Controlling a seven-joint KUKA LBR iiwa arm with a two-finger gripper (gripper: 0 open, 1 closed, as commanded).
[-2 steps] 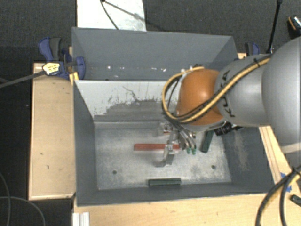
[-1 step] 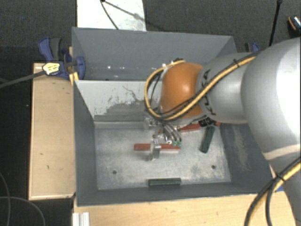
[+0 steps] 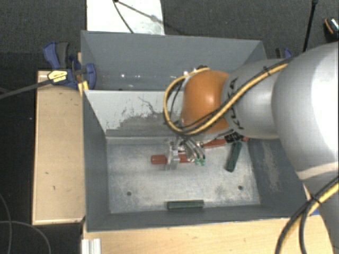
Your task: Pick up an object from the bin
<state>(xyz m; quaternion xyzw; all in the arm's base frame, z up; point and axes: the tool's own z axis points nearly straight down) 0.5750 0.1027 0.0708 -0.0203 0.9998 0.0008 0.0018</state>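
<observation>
Tool (image 3: 179, 159) low in mid-bin (image 3: 132, 194), seemingly right at the right end of a red bar (image 3: 159, 159) that lies flat on the floor. Cannot tell whether the tool is apart or together; orange cover (image 3: 204, 97) hides much. Green stick (image 3: 232, 156) near on the right; dark bar (image 3: 185, 205) by the front wall, well apart. To do well: centre across the bar's width, settle to the floor, clamp firmly, lift straight, clear of the green stick
</observation>
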